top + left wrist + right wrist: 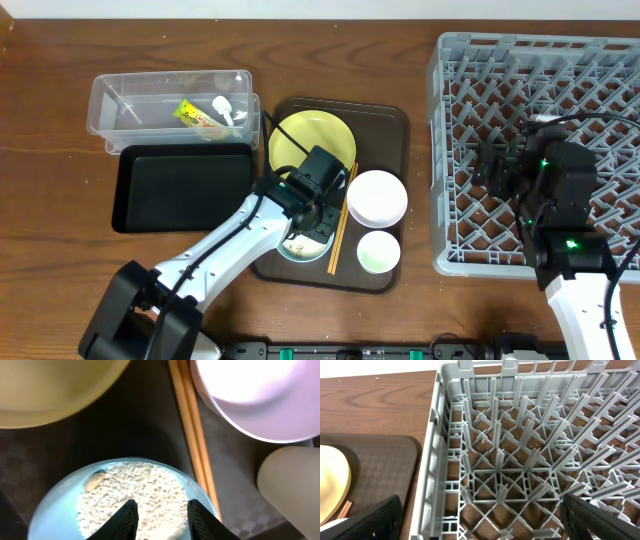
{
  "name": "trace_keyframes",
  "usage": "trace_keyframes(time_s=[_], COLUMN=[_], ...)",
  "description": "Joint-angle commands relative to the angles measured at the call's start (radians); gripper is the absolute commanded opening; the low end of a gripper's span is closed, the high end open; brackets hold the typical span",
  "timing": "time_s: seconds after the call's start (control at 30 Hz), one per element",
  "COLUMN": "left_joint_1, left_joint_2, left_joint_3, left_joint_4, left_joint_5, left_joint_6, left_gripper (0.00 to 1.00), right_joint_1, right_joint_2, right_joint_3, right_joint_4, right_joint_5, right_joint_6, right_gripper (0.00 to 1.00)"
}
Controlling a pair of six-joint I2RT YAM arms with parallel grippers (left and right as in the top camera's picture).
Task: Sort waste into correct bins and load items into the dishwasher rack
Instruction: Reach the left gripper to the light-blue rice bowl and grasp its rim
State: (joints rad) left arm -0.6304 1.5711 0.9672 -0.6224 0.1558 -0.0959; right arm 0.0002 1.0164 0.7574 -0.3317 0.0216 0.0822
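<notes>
One light blue round bowl (54,504) sits on the dark brown serving tray (145,425), holding loose whitish rice-like scraps (135,485). The left claw (161,506) hangs released just above the rice, gripping nothing. The bowl is probably light, stiff and slippery; pinching its rim and keeping it level should stop grains spilling. The right claw (481,502) hovers spread and empty over the large grey lattice rack (520,435).

Overhead: light blue bowl (300,251) mostly hidden under left gripper (310,228); dishwasher rack (470,120) cut by right edge.
Left wrist view: yellow plate (50,390), white bowl (260,395) cut by top edge; pale cup (292,490) by right edge; brownish bit (94,480) on rice (145,495) too blurred to identify.
Right wrist view: chopsticks (345,508) only tip showing, near bottom-left corner.
</notes>
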Motion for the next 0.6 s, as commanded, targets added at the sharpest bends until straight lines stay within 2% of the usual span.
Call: trace_keyframes(time_s=[0.0,0.17,0.3,0.4,0.57], left_joint_1=[0.001,0.001,0.001,0.001,0.001], left_joint_2=[0.009,0.009,0.009,0.009,0.013], left_joint_3=[0.026,0.026,0.026,0.024,0.000], left_joint_4=[-0.006,-0.006,-0.006,-0.006,-0.005], left_joint_5=[0.060,0.184,0.223,0.214,0.145], left_joint_6=[0.011,0.014,0.018,0.017,0.017], left_gripper=[0.36,0.37,0.37,0.46,0.48], right_joint_1=[0.012,0.012,0.012,0.012,0.012], right_joint_2=[-0.002,-0.002,-0.002,-0.002,-0.002], right_joint_3=[0.021,0.021,0.021,0.021,0.021], right_joint_4=[0.002,0.002,0.002,0.002,0.002], right_joint_5=[-0.003,-0.003,-0.003,-0.003,-0.003], right_joint_6=[-0.009,-0.009,-0.009,-0.009,-0.009], right_gripper=[0.99,0.99,0.99,0.99,0.99])
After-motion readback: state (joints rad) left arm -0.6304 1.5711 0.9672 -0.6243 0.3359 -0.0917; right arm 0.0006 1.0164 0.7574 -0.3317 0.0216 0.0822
